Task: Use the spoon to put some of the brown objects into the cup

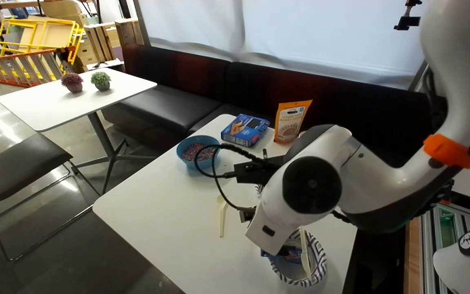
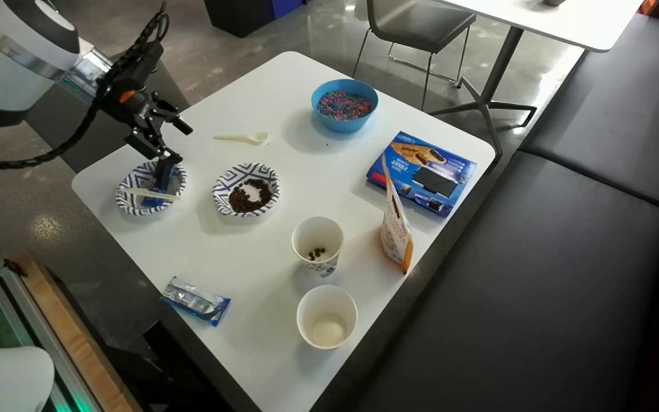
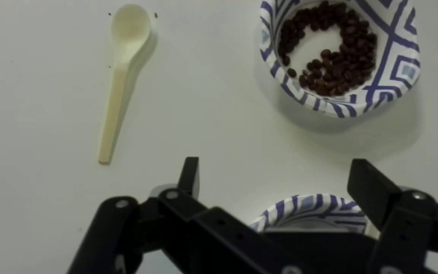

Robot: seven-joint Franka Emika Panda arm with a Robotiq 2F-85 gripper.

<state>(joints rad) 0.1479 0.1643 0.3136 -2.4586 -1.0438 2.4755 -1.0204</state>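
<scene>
A pale cream spoon (image 3: 114,99) lies on the table in all views. A second cream spoon (image 2: 152,195) rests in a patterned bowl (image 2: 129,203) with a blue packet. The brown objects (image 3: 350,57) lie in another patterned bowl (image 3: 399,72), around a bare white patch. A white paper cup (image 2: 325,268) holds a few brown pieces; another white cup (image 2: 329,297) stands beside it with none visible. Both cups are hidden in an exterior view. My gripper (image 2: 178,142) is open and empty above the packet bowl's edge. Its spread fingers (image 3: 275,163) are apart from the table spoon.
A blue bowl (image 2: 345,126) of colourful bits stands at the far edge, near a blue box (image 2: 421,171). An orange pouch (image 2: 396,229) stands upright behind the cups. A blue-and-clear packet (image 2: 195,300) lies at the table's edge. A black bench runs along one side.
</scene>
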